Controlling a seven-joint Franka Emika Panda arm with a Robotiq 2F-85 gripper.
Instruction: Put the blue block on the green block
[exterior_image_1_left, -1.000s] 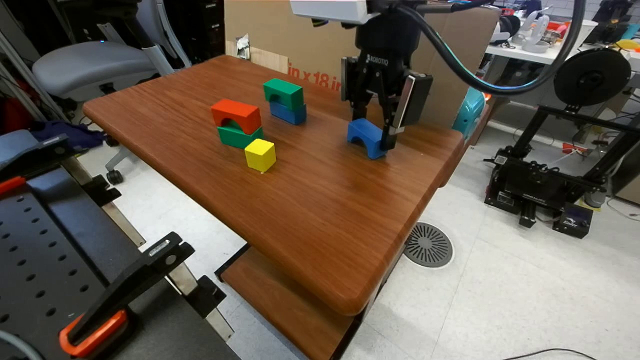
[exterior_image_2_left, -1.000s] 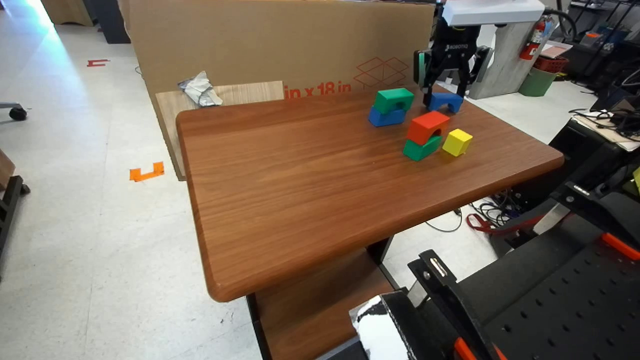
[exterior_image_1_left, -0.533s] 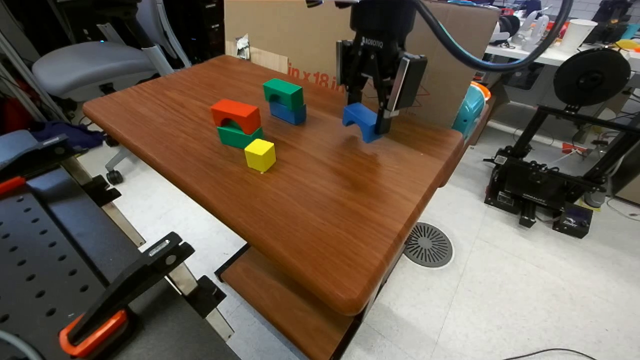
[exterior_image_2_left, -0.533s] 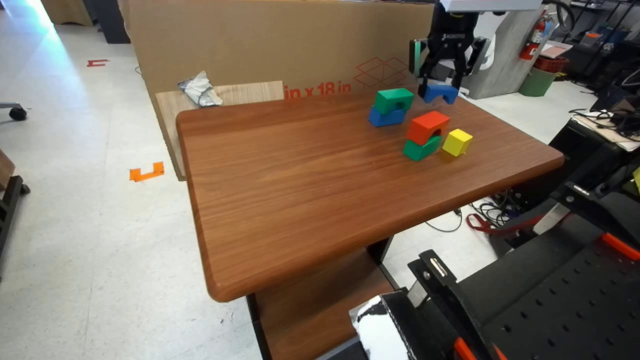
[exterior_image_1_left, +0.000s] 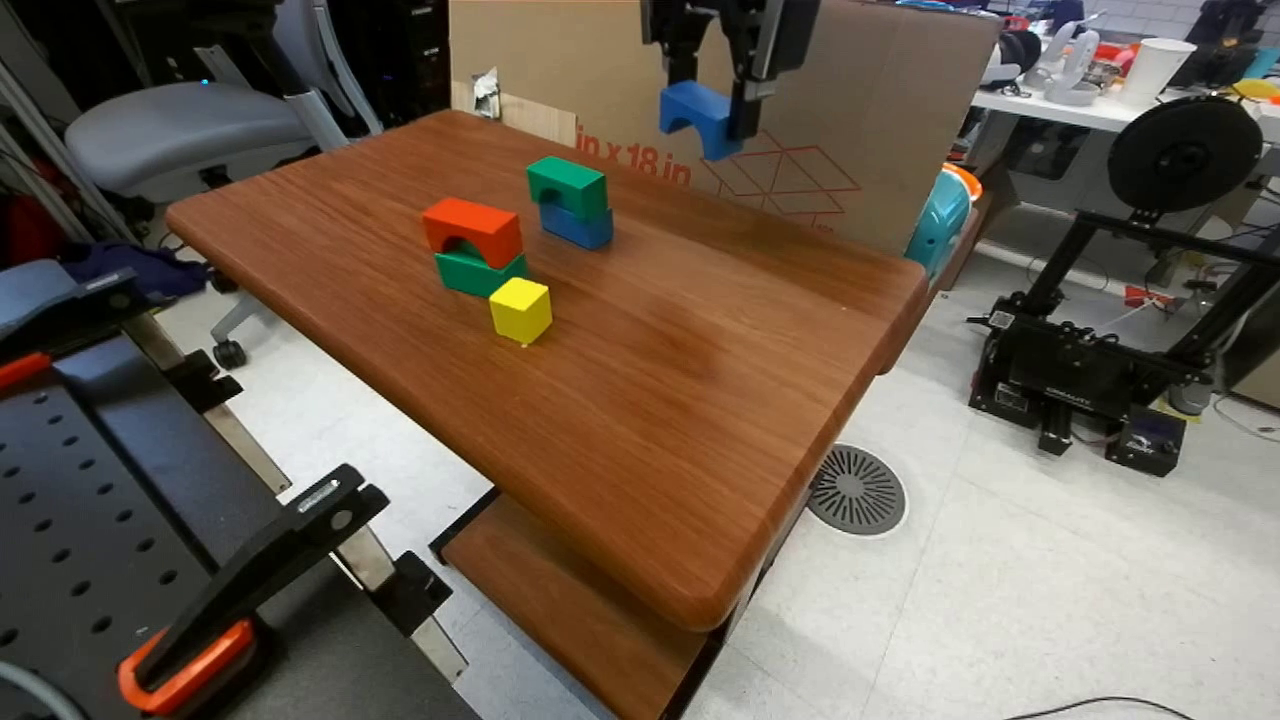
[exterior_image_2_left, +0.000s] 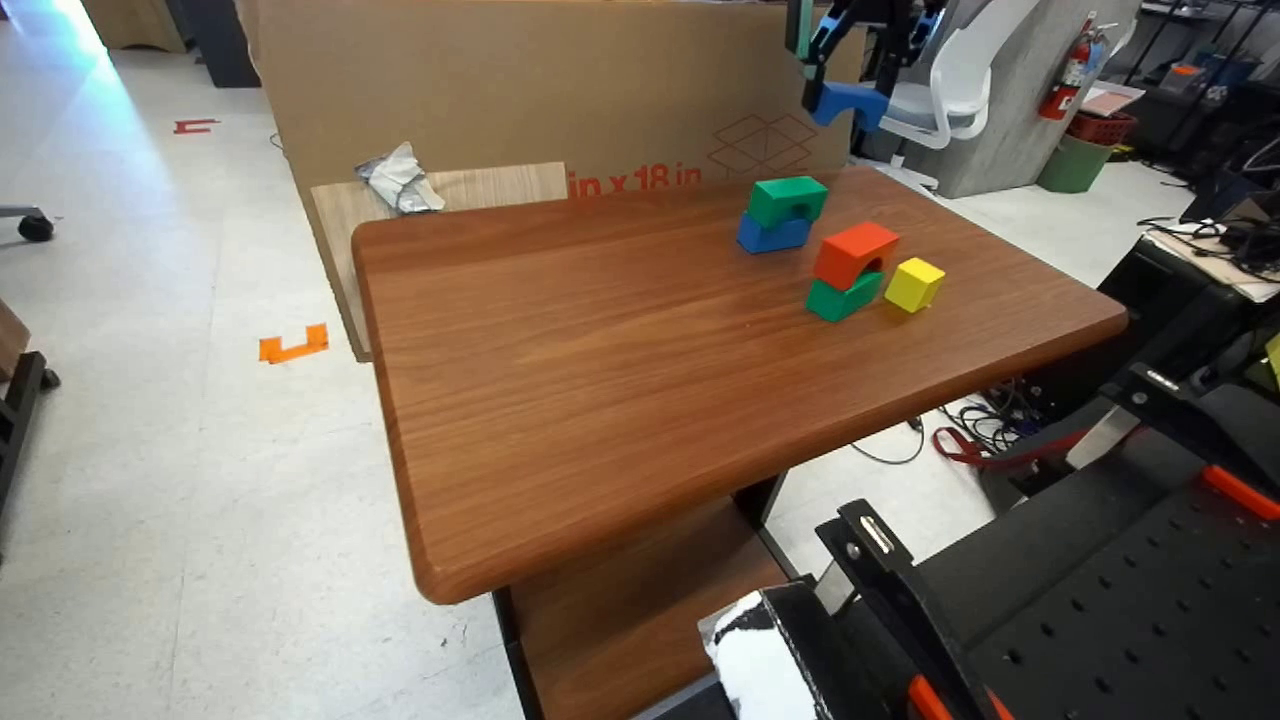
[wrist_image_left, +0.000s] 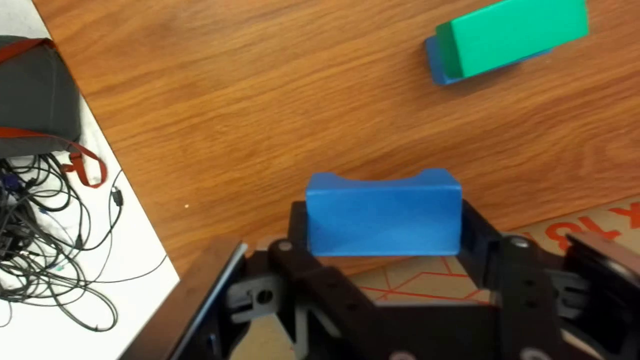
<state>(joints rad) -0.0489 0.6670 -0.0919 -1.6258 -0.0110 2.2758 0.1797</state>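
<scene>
The blue block (exterior_image_1_left: 705, 108), bright blue with an arch notch underneath, is held up in the air above the table. It also shows in an exterior view (exterior_image_2_left: 848, 98) and in the wrist view (wrist_image_left: 384, 220). My gripper (exterior_image_1_left: 712, 98) is shut on its two ends, notch facing down. The upper part of the gripper is cut off by the top edge in both exterior views. The green block (exterior_image_1_left: 570, 178), also arched, rests on a flatter blue piece (exterior_image_1_left: 580, 228). In the wrist view the green block (wrist_image_left: 522, 35) is at the upper right, apart from the held block.
A red arch (exterior_image_1_left: 485, 228) sits on a flatter green piece (exterior_image_1_left: 478, 275), with a yellow cube (exterior_image_1_left: 521, 312) beside them. A cardboard sheet (exterior_image_2_left: 560, 90) stands along the table's (exterior_image_2_left: 600, 380) back edge, behind the held block.
My gripper has lifted the blue block off the table, well up in the air and slightly leftward in both exterior views. The other blocks have not moved.
</scene>
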